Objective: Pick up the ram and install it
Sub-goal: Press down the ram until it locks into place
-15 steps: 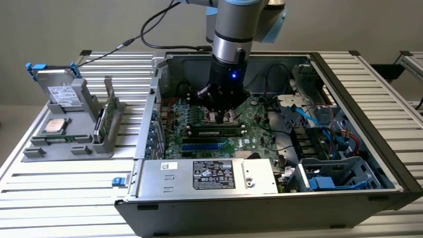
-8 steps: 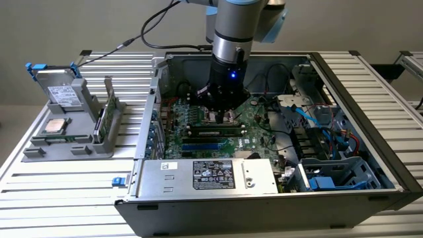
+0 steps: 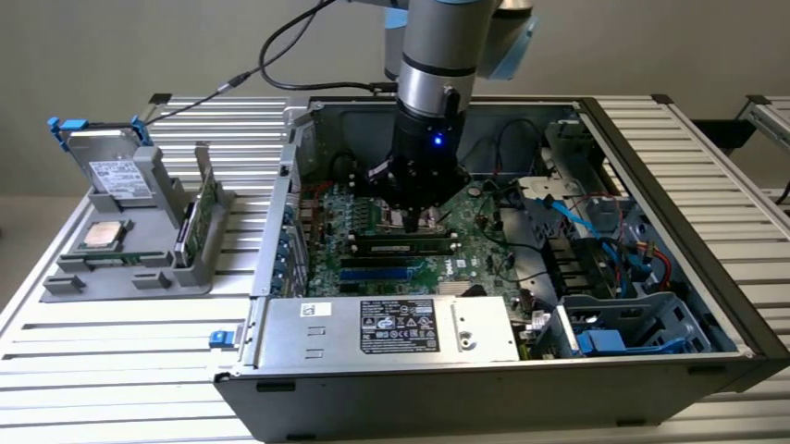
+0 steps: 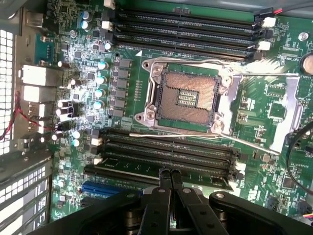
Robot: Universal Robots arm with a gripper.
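Note:
A green ram (image 3: pixel 398 246) with black chips sits lengthwise in a black motherboard slot inside the open computer case (image 3: pixel 654 139). My gripper (image 3: pixel 416 222) hangs straight down just above it, behind the stick's middle. In the wrist view the gripper (image 4: pixel 170 172) is shut, its two black fingers (image 4: pixel 161 196) pressed together with nothing between them. Their tips are over the rows of black memory slots (image 4: pixel 166 147) beside the open processor socket (image 4: pixel 188 98). Whether the tips touch the ram I cannot tell.
A grey fixture (image 3: pixel 74 277) on the slatted table at the exterior view's left holds a hard drive (image 3: pixel 117 171), a square processor (image 3: pixel 102 236) and a thin board on edge (image 3: pixel 200 222). Inside the case are a silver power supply (image 3: pixel 388 328), cables (image 3: pixel 593 222) and a drive cage (image 3: pixel 630 324).

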